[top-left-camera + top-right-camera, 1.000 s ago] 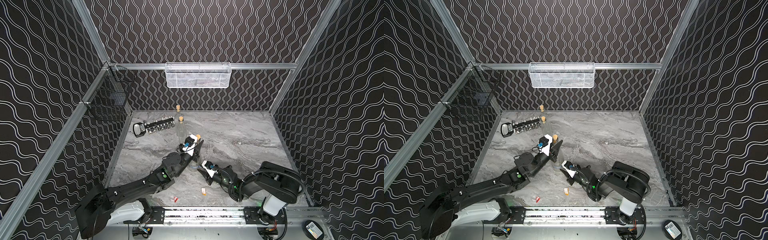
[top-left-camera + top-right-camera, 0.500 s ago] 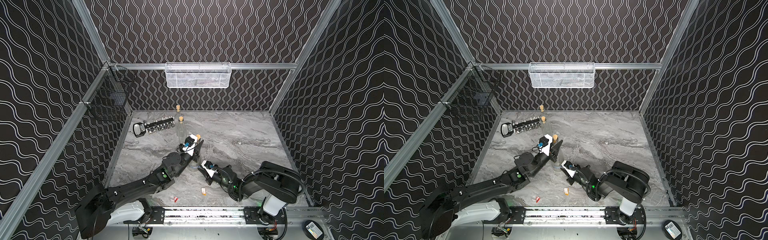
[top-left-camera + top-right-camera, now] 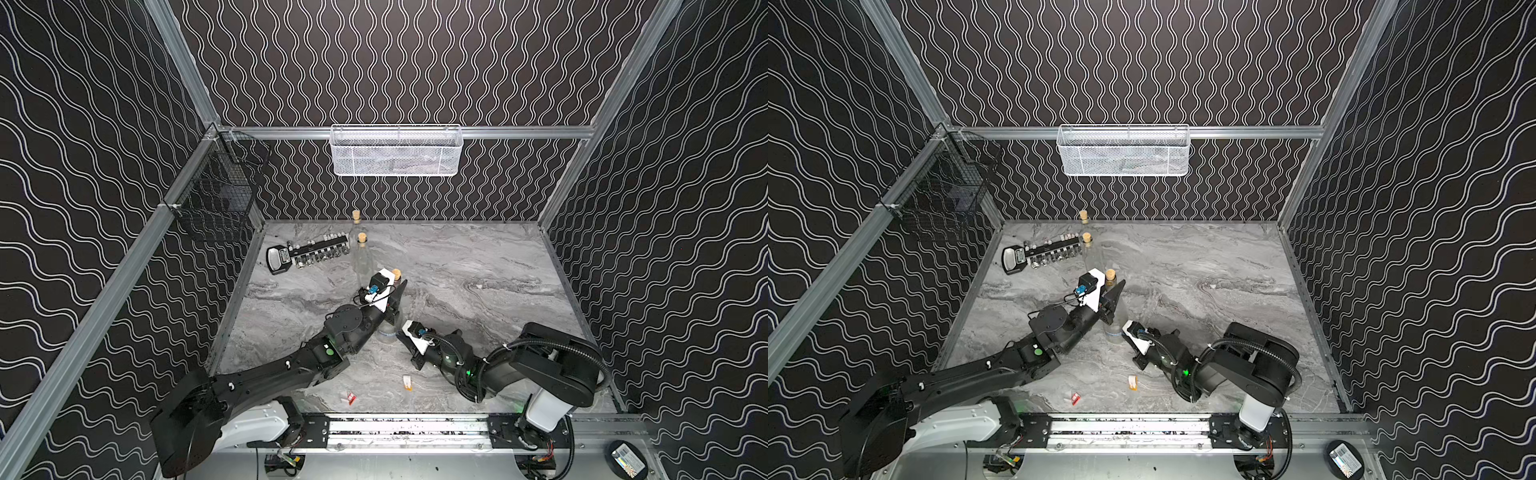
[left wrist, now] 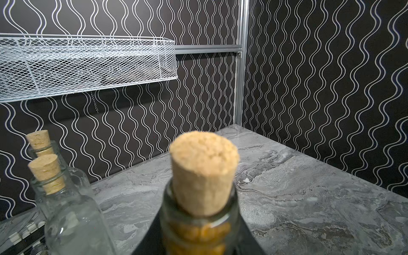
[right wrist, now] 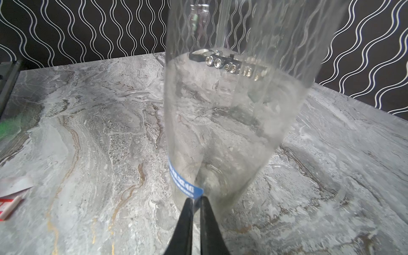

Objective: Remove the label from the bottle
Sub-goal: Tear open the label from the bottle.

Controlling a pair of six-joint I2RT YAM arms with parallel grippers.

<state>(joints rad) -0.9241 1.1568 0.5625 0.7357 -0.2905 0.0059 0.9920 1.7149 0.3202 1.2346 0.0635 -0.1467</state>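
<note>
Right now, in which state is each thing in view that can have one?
held bottle: upright, corked.
blue label: stuck near the base, corner pinched.
left claw: shut on the held bottle's neck.
right claw: shut on the blue label's corner.
spare bottles: upright, corked, untouched.

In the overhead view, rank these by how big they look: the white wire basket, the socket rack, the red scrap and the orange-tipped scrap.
In a top view, largest to smallest:
1. white wire basket, largest by far
2. socket rack
3. red scrap and orange-tipped scrap: both tiny and about alike, so I won't rank them
</note>
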